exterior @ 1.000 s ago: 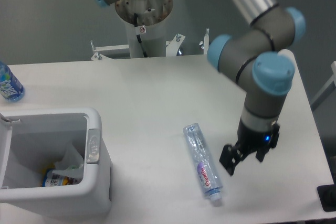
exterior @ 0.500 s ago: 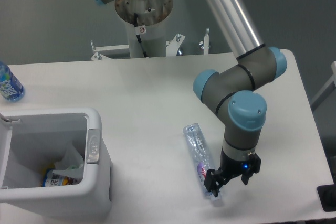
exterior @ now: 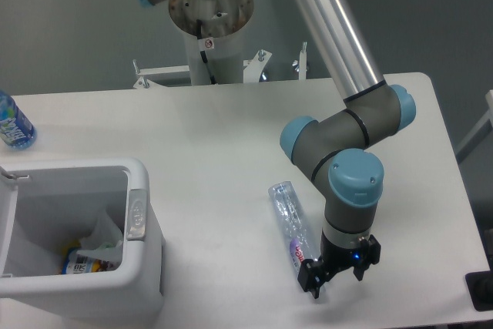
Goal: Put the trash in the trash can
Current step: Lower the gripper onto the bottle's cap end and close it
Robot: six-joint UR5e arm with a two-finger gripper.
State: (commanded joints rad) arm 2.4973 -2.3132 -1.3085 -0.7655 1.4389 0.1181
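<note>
Where the table (exterior: pixel 231 136) ends: front edge close below the gripper (exterior: pixel 333 276), right edge near.
Open room: bare white surface between bottle and trash can (exterior: pixel 85 283).
Crushed bottle (exterior: pixel 290 221): flat, long axis front-to-back, cap end hidden under gripper.
Gripper: over cap end; jaw spacing unclear.
Bin: holds wrapper (exterior: pixel 104 238).

The crushed bottle (exterior: pixel 290 221) lies right of the trash can (exterior: pixel 146 252), the hand (exterior: pixel 333 281) over its near end.
</note>
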